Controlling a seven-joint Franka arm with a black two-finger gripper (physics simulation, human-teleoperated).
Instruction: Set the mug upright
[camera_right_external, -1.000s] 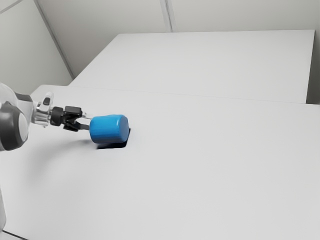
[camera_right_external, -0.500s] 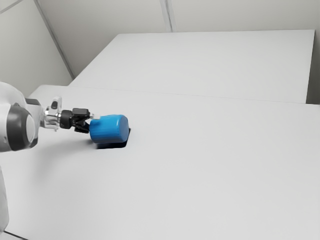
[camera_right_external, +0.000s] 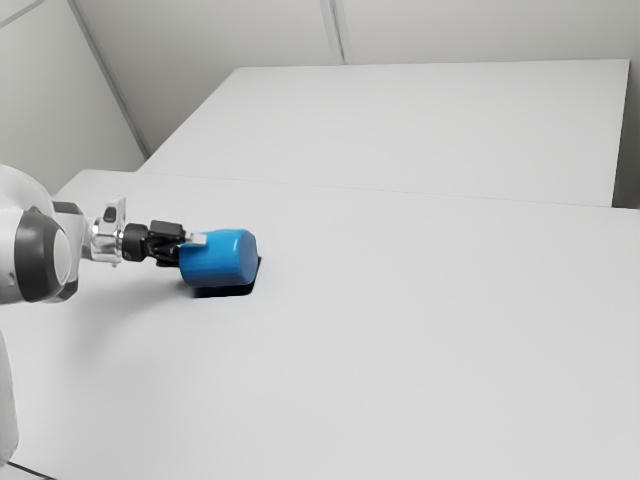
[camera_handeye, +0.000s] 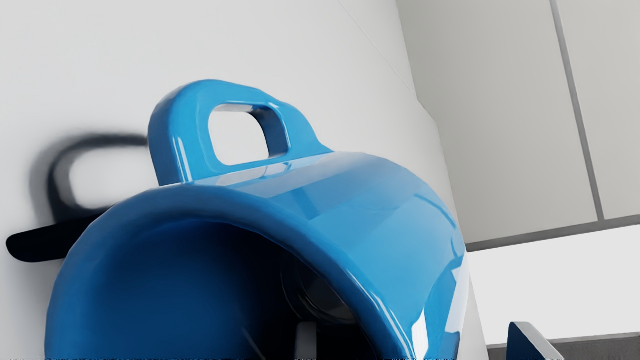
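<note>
Mug (camera_right_external: 218, 258) lies on its side on the table (camera_right_external: 420, 350), in the exterior view's left part, base end facing that view's right and mouth facing my gripper (camera_right_external: 190, 245) at its left. Exterior view gives me the round, flat base; the wrist view gives the open mouth with its thick rounded rim (camera_handeye: 215, 200), the dark hollow behind it, and the handle (camera_handeye: 170, 125), a squared loop with softened corners. Handle projects sideways, toward the far side of the scene, the body masking it from the exterior camera. Gripper is open, straddling the mug's upper wall: one finger (camera_handeye: 306, 342) is inside the mouth, the other (camera_handeye: 525, 342) outside, apart from the wall. Material: glossy blue, with crisp white reflections along rim and body; the outline reads slightly faceted. A dark shadow (camera_right_external: 225, 293) sits under the body. Table is matte, smooth, pale grey-white. Farther left, the arm (camera_right_external: 35, 255) has white rounded shells and dark grey joint bands. Pale walls (camera_right_external: 480, 30) with grey seams stand at the far side.
</note>
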